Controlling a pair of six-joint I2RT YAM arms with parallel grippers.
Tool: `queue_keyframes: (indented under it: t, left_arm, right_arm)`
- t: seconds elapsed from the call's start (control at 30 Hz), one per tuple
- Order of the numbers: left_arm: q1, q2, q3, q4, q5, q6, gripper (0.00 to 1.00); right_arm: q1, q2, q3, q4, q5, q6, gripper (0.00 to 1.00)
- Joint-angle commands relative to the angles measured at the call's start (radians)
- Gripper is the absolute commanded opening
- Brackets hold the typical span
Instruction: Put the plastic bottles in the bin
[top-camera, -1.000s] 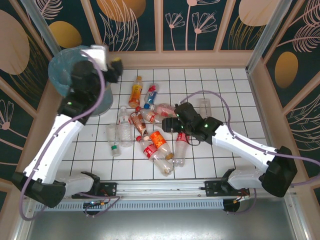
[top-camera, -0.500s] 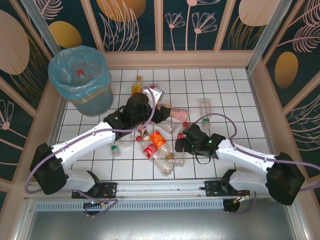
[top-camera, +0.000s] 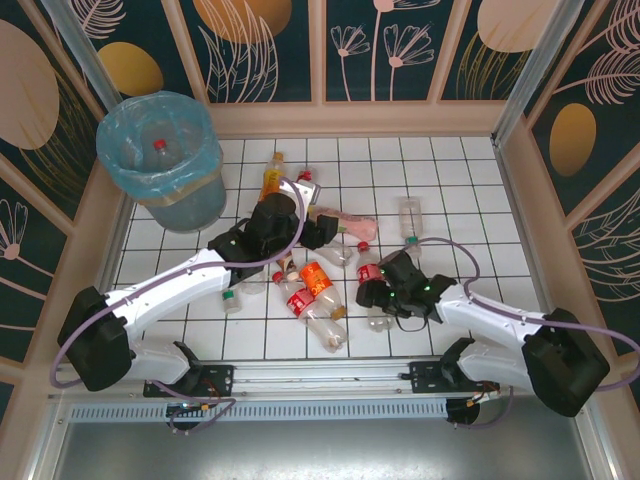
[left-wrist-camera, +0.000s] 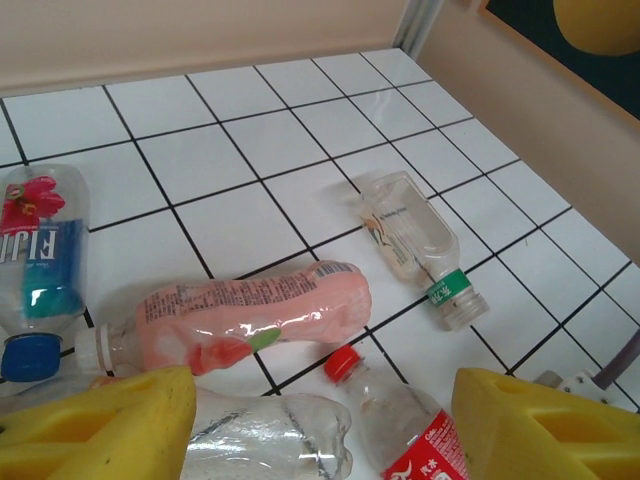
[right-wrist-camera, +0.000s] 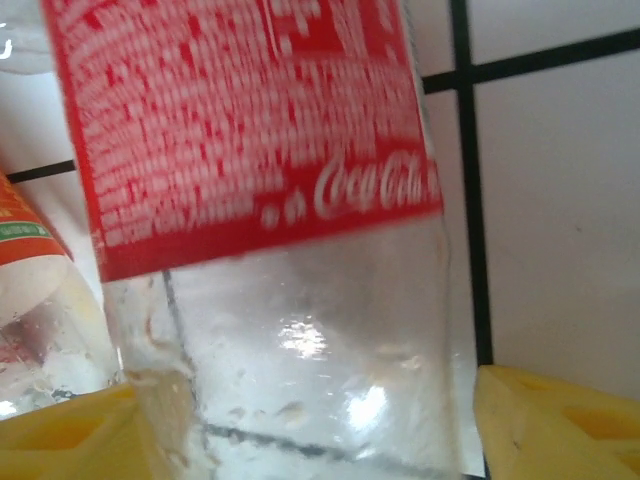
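Both arms extend forward, the right one low. Jaws of the left gripper (left-wrist-camera: 320, 430) and the right gripper (right-wrist-camera: 310, 440) stand apart.

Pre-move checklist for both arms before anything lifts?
1. Right gripper straddles the Coke bottle: ok.
2. Its grip on that bottle is firm: not yet.
3. Left gripper open and empty: ok.
4. Just one bottle in its gap: not ok; no bottle lies there.
5. Bin has room: ok.
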Motion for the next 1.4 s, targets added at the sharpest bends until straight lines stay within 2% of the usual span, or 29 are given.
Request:
queue_keyframes:
  t: [0.0, 0.17, 0.37, 0.6, 0.83, 1.0, 1.2, 1.37]
  left_arm:
    - [-0.006, -0.014, -0.004, 0.01, -0.034, -0.024, 0.69]
    - [-0.006, 0.002, 0.028, 0.004, -0.018, -0.02, 0.7]
    - [-0.006, -0.002, 0.098, -0.011, 0.011, 0.008, 0.71]
    - [-0.006, 0.021, 0.211, -0.042, 0.091, -0.005, 0.73]
    - [-0.005, 0.129, 0.365, -0.173, 0.128, -0.029, 0.74]
    - [0.008, 0.175, 0.357, -0.083, 0.282, -0.133, 0.74]
    - [0.056, 0.174, 0.307, 0.007, 0.349, -0.309, 0.71]
    - [0.1, 0.141, 0.238, 0.078, 0.39, -0.401, 0.66]
  right_arm:
    - [-0.023, -0.064, -0.022, 0.014, -0.025, 0.005, 0.69]
    - [-0.028, -0.129, -0.025, -0.01, -0.037, -0.013, 0.56]
    - [-0.028, -0.21, -0.026, -0.057, -0.063, -0.019, 0.49]
    - [-0.023, -0.341, -0.021, -0.068, -0.1, -0.018, 0.48]
    - [-0.022, -0.399, 0.032, -0.004, -0.171, -0.116, 0.46]
    - [-0.019, -0.41, 0.05, 0.135, -0.237, -0.146, 0.46]
    - [0.009, -0.448, 0.054, 0.249, -0.242, -0.169, 0.43]
    - [0.035, -0.475, 0.077, 0.29, -0.231, -0.208, 0.43]
